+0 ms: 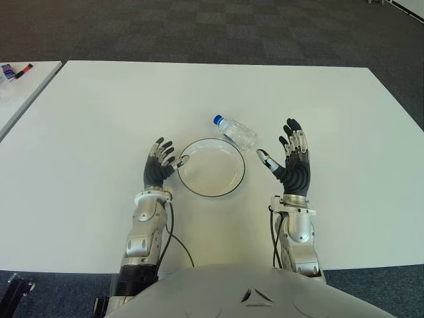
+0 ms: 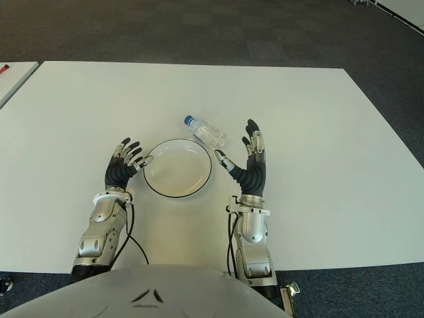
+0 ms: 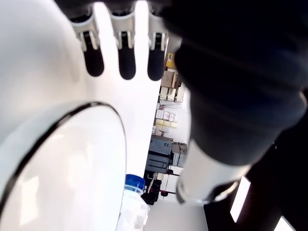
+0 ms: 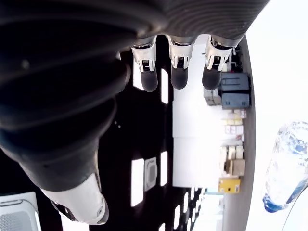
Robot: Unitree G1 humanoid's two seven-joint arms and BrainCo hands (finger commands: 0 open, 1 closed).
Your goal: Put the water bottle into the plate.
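- The counter (image 1: 99, 112) in front of me is a broad, smooth, matte white slab, and dark carpet tiles in a faint checker pattern cover the floor (image 1: 199, 26) past its far edge.
- The plate (image 1: 233, 173) sits at the centre: round and shallow, glossy white inside with a thin dark line around its rim.
- The water bottle (image 1: 236, 132) lies on its side on the counter at about 1 o'clock from the plate, just outside the rim; I cannot tell whether the two touch. It is clear ribbed plastic with a rounded blue cap, and the cap end points toward 10 o'clock.
- My left hand (image 1: 159, 165) is at 9 o'clock of the plate, by its rim. Its fingers (image 3: 127, 60) are black rubbery segments with pale metallic joints; they are spread apart, extended and holding nothing.
- My right hand (image 1: 291, 159) is at 3 o'clock of the plate, palm turned toward it, near the bottle's base end but apart from it. Its fingers (image 4: 178, 72) are splayed and empty, the thumb angled out toward the plate, and a ribbed black sleeve covers the wrist.
- A second white table (image 1: 23, 86) shows at 10 o'clock, with small markers (image 1: 18, 69) lying on it.
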